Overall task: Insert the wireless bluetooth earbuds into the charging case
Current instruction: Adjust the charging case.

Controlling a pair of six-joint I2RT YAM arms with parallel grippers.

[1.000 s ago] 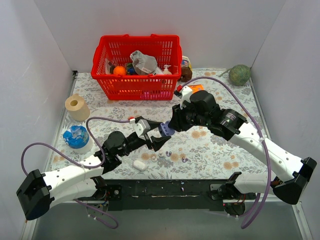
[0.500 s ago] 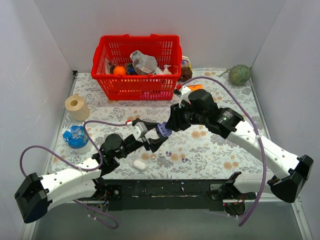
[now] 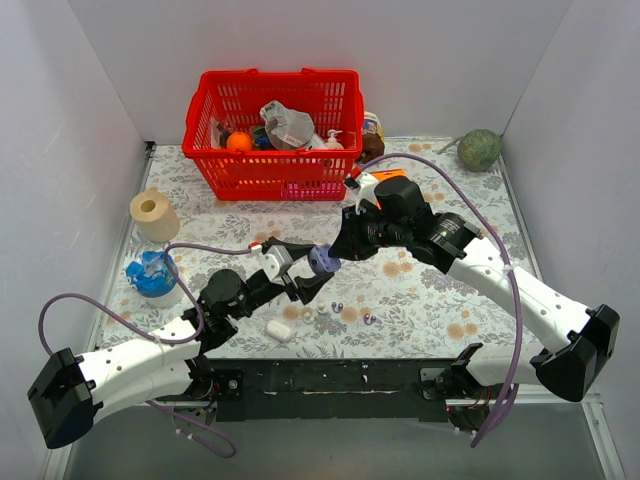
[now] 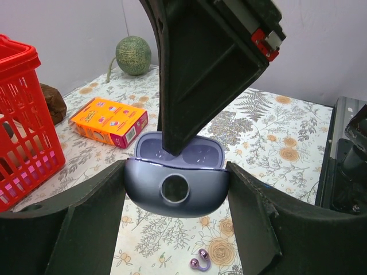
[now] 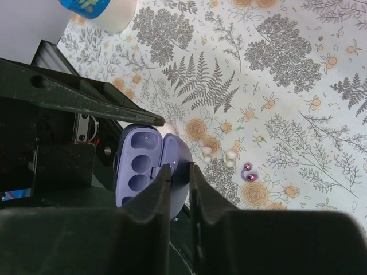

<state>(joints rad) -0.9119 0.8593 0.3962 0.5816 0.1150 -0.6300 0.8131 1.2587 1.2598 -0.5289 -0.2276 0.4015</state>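
The charging case (image 4: 176, 186), a glossy lavender-blue pebble, hangs above the table with its lid swung up. My left gripper (image 4: 176, 192) is shut on its lower shell, one finger at each end. My right gripper (image 5: 180, 170) reaches in from above and is shut on the raised lid (image 5: 179, 163), beside the purple sockets (image 5: 137, 172). In the top view the case (image 3: 322, 260) sits between the left gripper (image 3: 308, 280) and the right gripper (image 3: 338, 252). Two purple earbuds (image 3: 337, 306) (image 3: 369, 319) lie on the floral cloth below; one earbud (image 4: 199, 262) shows under the case.
A white oval lump (image 3: 277, 329) and two pale buds (image 5: 206, 153) (image 5: 230, 157) lie near the purple ones. A red basket (image 3: 272, 130) of items stands at the back, with an orange box (image 4: 110, 121), a green ball (image 3: 479, 149), a paper roll (image 3: 153, 214) and a blue cup (image 3: 154, 273) around.
The right gripper closed further on the case lid. Both grippers and the case have drifted slightly left.
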